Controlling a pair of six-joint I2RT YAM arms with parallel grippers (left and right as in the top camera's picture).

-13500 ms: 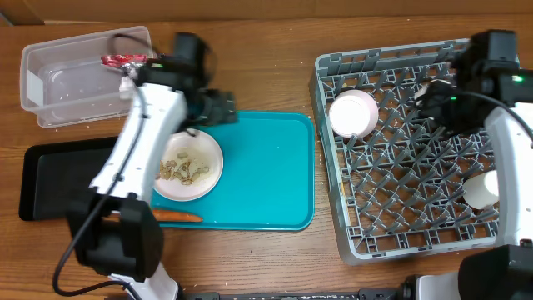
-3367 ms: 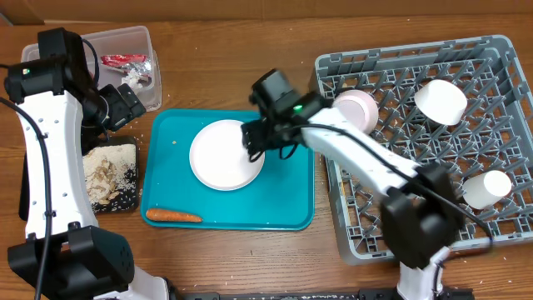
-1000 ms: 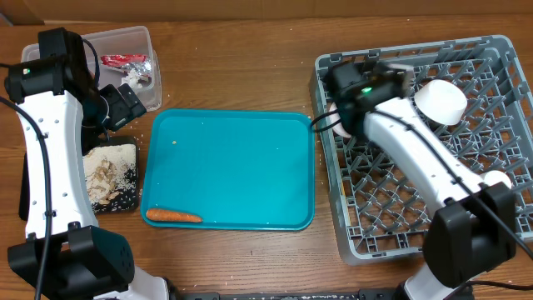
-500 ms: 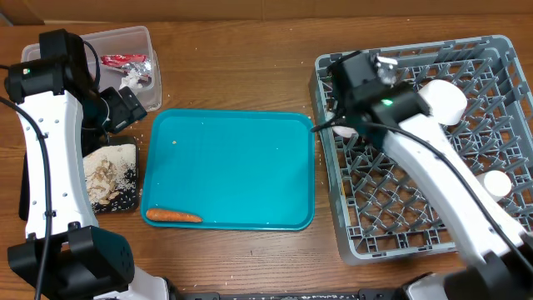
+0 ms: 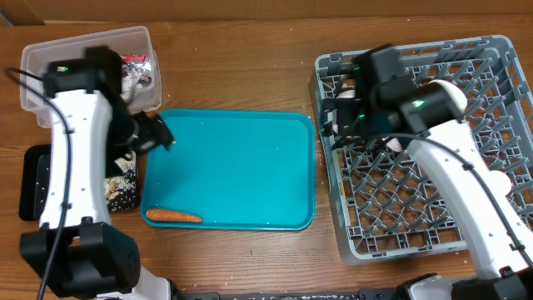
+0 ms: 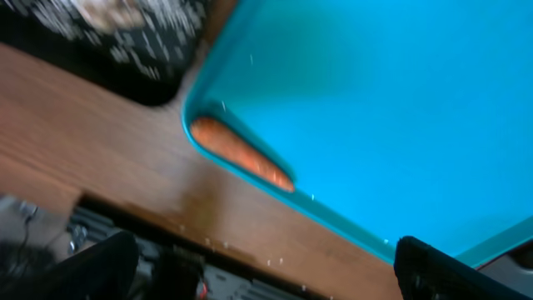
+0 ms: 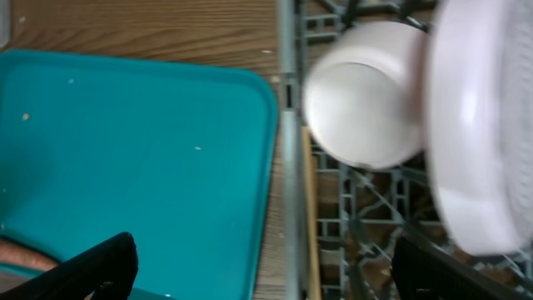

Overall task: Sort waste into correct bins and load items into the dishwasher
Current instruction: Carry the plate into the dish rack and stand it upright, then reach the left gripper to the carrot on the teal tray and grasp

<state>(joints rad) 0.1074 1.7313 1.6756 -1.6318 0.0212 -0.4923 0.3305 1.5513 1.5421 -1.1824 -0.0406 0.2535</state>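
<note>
An orange carrot [image 5: 173, 216] lies at the front left of the teal tray [image 5: 241, 167]. In the left wrist view the carrot [image 6: 241, 154] sits by the tray's rim [image 6: 375, 100]. My left gripper [image 5: 154, 133] is open and empty above the tray's left edge, its fingers [image 6: 266, 279] wide apart. My right gripper [image 5: 337, 121] is open and empty over the left edge of the grey dish rack [image 5: 416, 233]. In the right wrist view, a white bowl [image 7: 362, 92] and an upright white plate [image 7: 479, 125] stand in the rack [image 7: 287, 167].
A black bin [image 5: 37, 179] with food scraps sits left of the tray and shows in the left wrist view [image 6: 125, 50]. A clear bin [image 5: 58, 71] with wrappers is at the back left. A white cup [image 5: 498, 179] stands at the rack's right side.
My left arm has swung from the bins to the tray's left edge. My right arm has shifted right over the rack, and the plate now stands in the rack apart from its fingers.
</note>
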